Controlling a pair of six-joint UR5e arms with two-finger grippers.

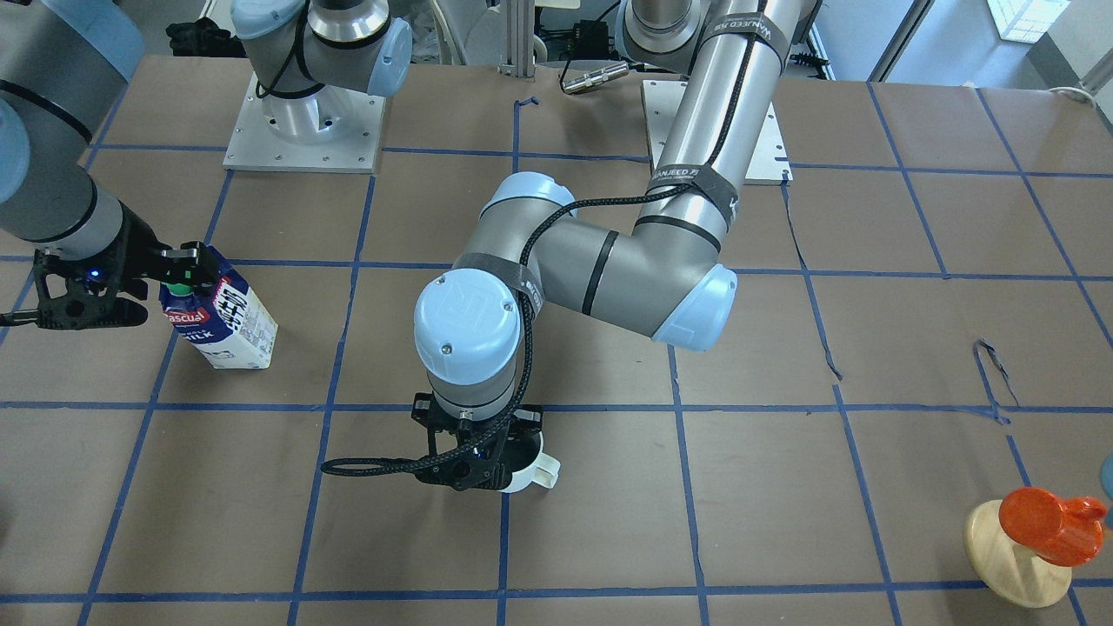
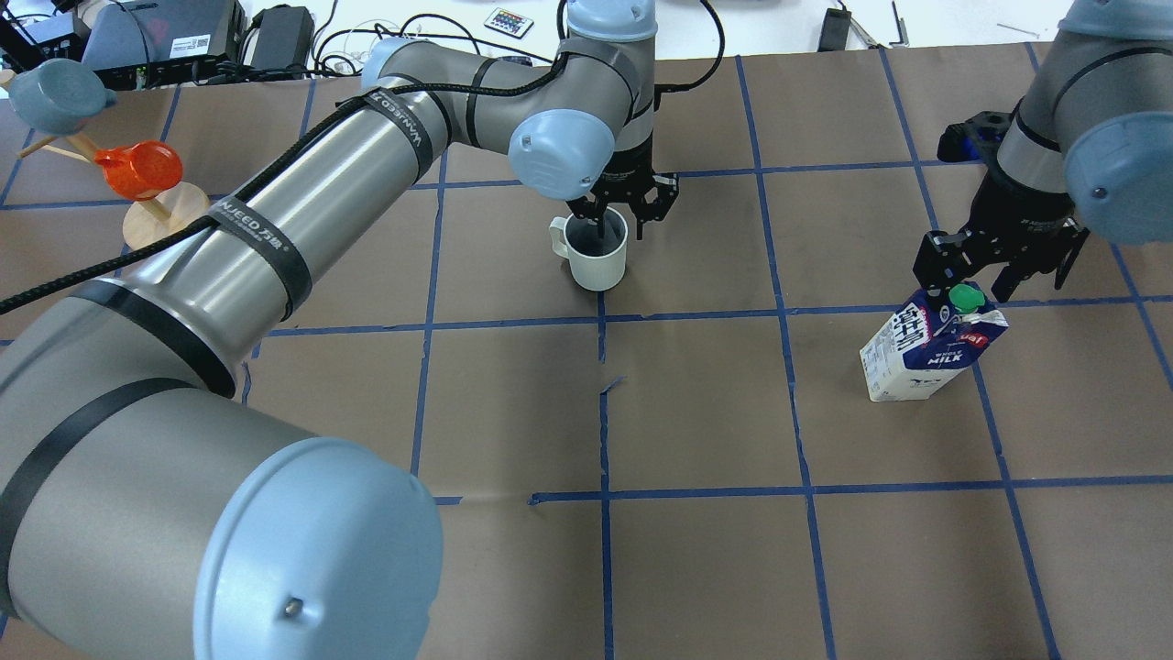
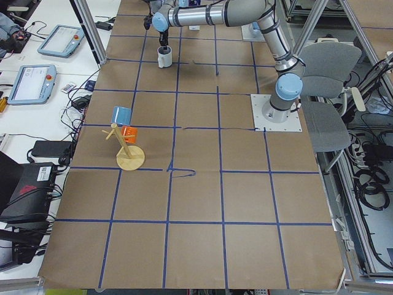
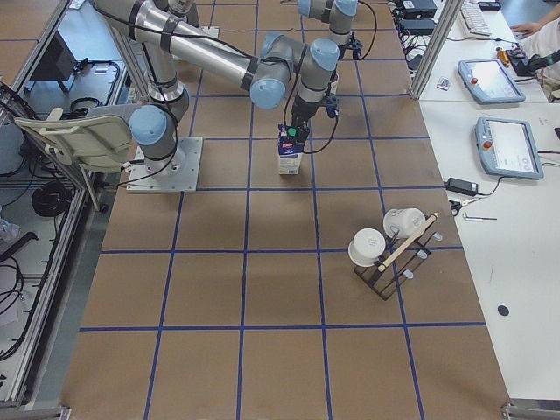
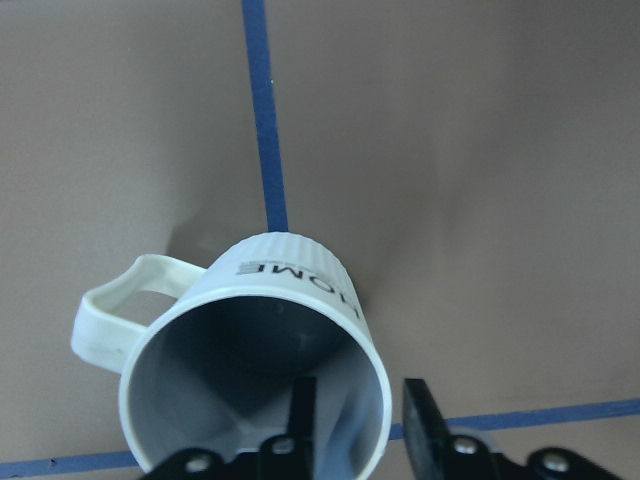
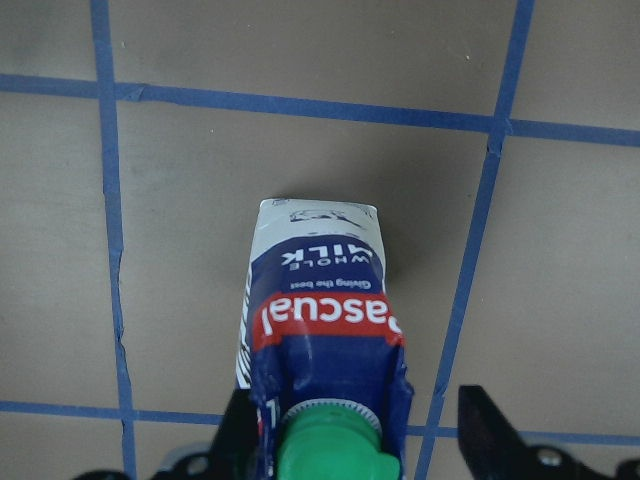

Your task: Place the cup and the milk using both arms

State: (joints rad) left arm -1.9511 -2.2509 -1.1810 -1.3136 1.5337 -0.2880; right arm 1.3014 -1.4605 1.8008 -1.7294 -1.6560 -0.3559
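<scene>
The white cup (image 2: pixel 597 261) stands upright on the brown table with its handle to the side; it also shows in the front view (image 1: pixel 532 467) and the left wrist view (image 5: pixel 260 330). My left gripper (image 2: pixel 617 227) is open over it. One finger is inside the cup and one outside, and the rim wall stands between them with a gap. The milk carton (image 2: pixel 916 353) stands on the table, green cap up. It also shows in the right wrist view (image 6: pixel 320 310) and the front view (image 1: pixel 228 322). My right gripper (image 2: pixel 964 284) is open around its gabled top, with one finger clearly apart from the carton.
A wooden mug stand (image 2: pixel 151 215) with an orange cup (image 2: pixel 137 170) and a blue cup (image 2: pixel 55 92) stands at the table's far left. A dark rack with white cups (image 4: pixel 389 249) stands near the right end. The left arm's elbow (image 1: pixel 609 278) hangs over the table's middle.
</scene>
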